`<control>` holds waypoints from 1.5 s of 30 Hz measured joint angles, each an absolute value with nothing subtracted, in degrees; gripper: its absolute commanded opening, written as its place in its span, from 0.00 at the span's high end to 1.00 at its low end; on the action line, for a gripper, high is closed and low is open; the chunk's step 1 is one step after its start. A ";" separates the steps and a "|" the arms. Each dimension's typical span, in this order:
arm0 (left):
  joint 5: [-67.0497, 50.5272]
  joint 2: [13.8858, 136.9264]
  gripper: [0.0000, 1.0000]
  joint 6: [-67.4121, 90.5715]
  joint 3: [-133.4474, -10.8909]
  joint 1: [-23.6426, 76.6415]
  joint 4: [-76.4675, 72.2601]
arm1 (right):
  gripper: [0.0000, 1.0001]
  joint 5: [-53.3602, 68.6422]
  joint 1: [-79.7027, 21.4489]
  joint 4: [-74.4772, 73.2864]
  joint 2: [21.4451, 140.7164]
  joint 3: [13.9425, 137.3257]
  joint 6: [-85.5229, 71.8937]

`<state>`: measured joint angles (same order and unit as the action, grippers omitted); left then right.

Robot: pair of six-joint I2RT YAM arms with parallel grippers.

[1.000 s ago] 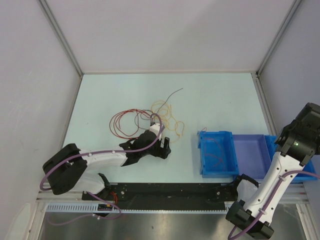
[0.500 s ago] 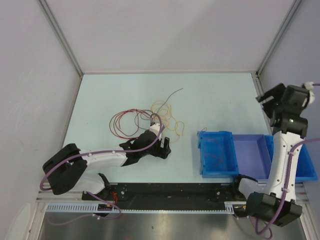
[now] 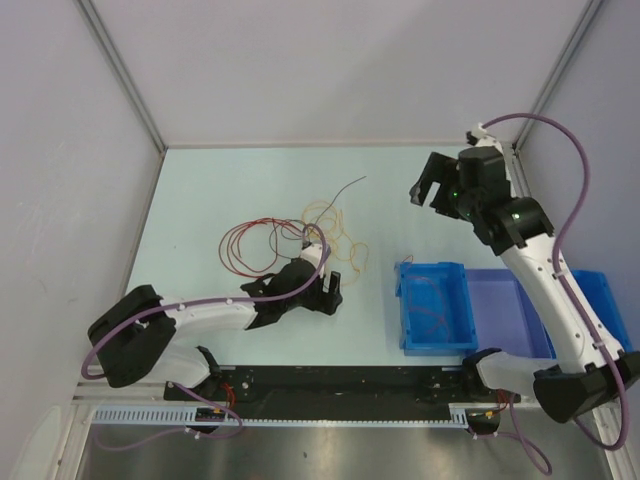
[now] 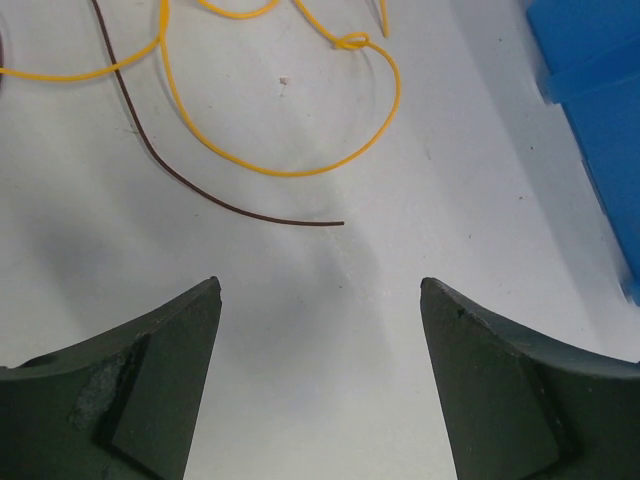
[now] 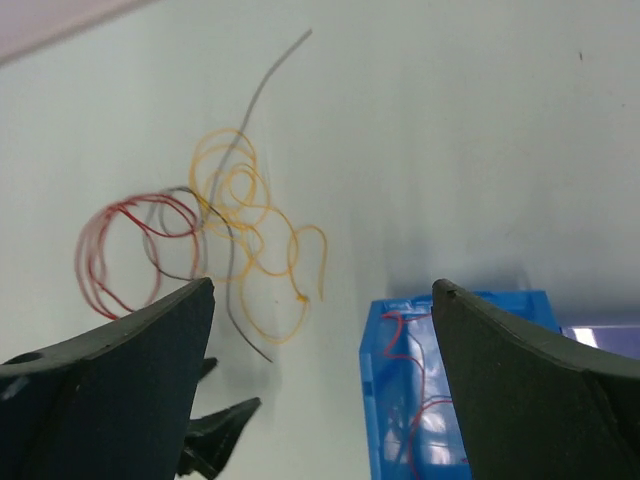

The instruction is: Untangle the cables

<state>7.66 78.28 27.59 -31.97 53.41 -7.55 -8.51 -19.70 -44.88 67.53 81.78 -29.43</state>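
Note:
The cables [image 3: 300,238] lie tangled mid-table: red loops [image 3: 243,245] on the left, orange-yellow loops [image 3: 338,235] on the right, and a dark wire [image 3: 348,184] trailing toward the back. My left gripper [image 3: 330,292] rests low just in front of the tangle, open and holding nothing. In the left wrist view a yellow loop [image 4: 285,170] and a dark wire end [image 4: 260,210] lie ahead of the left gripper [image 4: 320,285]. My right gripper [image 3: 428,190] hovers high at the back right, open and empty. From the right wrist, the right gripper [image 5: 322,287] frames the cables [image 5: 230,200].
A blue bin [image 3: 404,312] stands at the front right with thin red wire [image 3: 430,300] inside, also seen in the right wrist view as the bin [image 5: 372,400]. A paler bin [image 3: 505,310] and another blue bin [image 3: 605,325] adjoin it. Enclosure walls ring the table.
My right arm has swung from beside the bins up and leftward over the back right of the table, its jaws spreading slightly. The left arm and the cables have stayed put.

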 measured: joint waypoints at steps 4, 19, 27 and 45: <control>10.70 78.28 0.15 27.79 -34.28 53.47 -4.49 | 0.00 -13.21 -23.92 -48.16 70.76 81.82 -27.62; 26.87 81.58 0.15 28.05 -50.48 48.25 11.27 | 0.00 -11.64 -24.03 -45.15 60.47 72.66 -20.58; 30.02 84.01 0.16 28.14 -50.76 43.79 16.29 | 0.00 -0.97 -22.83 -39.86 56.47 65.23 -16.14; 30.70 90.72 0.29 30.52 -56.58 35.18 20.51 | 0.00 3.81 -22.31 -33.87 56.31 62.04 -16.73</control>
